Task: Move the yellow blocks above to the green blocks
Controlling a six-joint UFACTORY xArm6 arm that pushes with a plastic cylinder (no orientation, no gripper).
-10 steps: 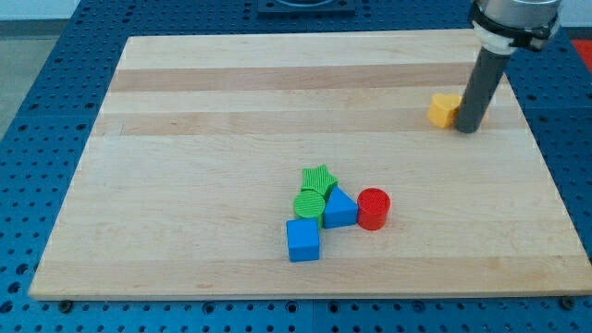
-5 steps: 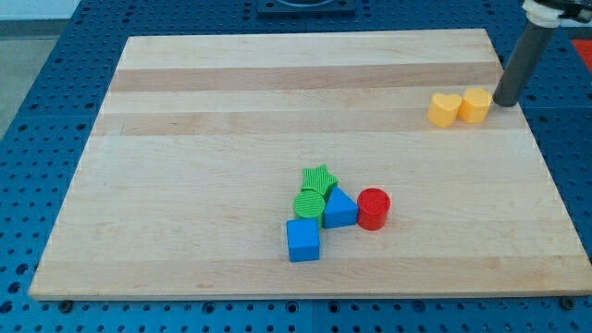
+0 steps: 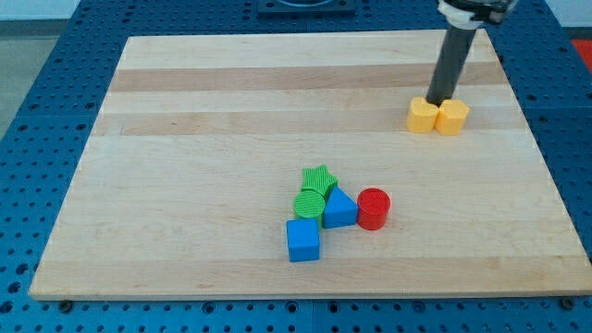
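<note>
Two yellow blocks sit side by side at the view's right: a rounded one [image 3: 422, 117] and a squarer one [image 3: 452, 117]. My tip [image 3: 437, 99] is down just behind them, where they meet. A green star block [image 3: 318, 178] and a green cylinder [image 3: 310, 204] sit near the board's middle, toward the view's bottom, well to the left of and below the yellow pair.
A blue triangular block [image 3: 339, 209], a red cylinder [image 3: 374, 208] and a blue cube [image 3: 302, 240] cluster against the green blocks. The wooden board [image 3: 185, 139] lies on a blue perforated table.
My tip moved from the right of the yellow blocks to behind them. The yellow pair has shifted left and slightly down.
</note>
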